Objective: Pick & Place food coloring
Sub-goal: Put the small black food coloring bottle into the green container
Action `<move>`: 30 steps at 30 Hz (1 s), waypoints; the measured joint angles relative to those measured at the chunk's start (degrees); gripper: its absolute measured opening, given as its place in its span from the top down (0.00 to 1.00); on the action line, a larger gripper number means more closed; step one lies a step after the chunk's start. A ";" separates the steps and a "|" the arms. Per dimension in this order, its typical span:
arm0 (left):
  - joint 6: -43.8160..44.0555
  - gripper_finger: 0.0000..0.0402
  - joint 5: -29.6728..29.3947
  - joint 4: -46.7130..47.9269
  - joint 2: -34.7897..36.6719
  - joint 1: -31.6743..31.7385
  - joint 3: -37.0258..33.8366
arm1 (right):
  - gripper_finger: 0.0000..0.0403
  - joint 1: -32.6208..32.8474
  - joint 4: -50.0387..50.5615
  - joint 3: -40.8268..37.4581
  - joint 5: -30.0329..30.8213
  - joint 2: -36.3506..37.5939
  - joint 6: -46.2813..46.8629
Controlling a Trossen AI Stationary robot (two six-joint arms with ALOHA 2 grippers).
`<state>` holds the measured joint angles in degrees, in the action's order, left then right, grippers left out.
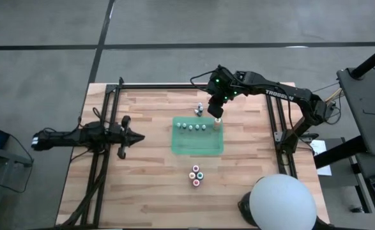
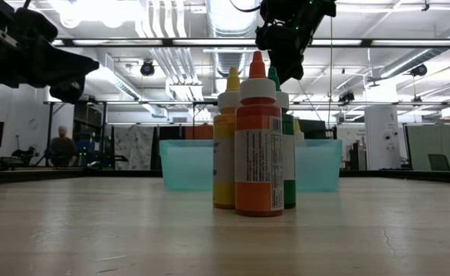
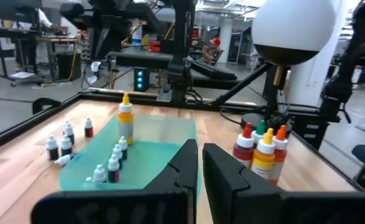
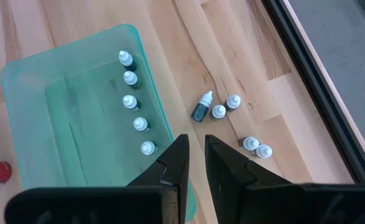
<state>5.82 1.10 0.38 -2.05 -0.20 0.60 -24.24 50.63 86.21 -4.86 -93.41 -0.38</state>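
Several tiny pale-capped food coloring bottles (image 4: pixel 132 102) stand in a row on the floor of a clear green tray (image 1: pixel 197 144), along its far side. A taller yellow-orange dropper bottle (image 3: pixel 125 121) stands at the row's right end (image 1: pixel 217 124). More tiny bottles (image 4: pixel 222 111) sit on the wood beyond the tray's far edge. My right gripper (image 4: pixel 194 142) hangs high over the tray's far right corner (image 1: pixel 218 114), its fingers a narrow gap apart with nothing between them. My left gripper (image 3: pixel 199 149) waits shut at the table's left (image 1: pixel 139 136).
Larger colour-topped bottles (image 1: pixel 196 175) stand clustered on the wood near the front edge, filling the low view (image 2: pixel 255 146). A white dome (image 1: pixel 282 203) sits at the near right corner. Dark frame rails (image 1: pixel 273 121) run along the table's sides.
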 joint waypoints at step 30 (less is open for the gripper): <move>-0.02 1.00 -0.04 -0.82 2.05 -0.72 -0.09 | 0.89 -0.01 0.03 0.00 0.00 0.00 -0.04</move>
<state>5.80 1.06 -0.43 0.00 -0.93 0.51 -24.25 50.66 86.21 -4.86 -93.41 -0.43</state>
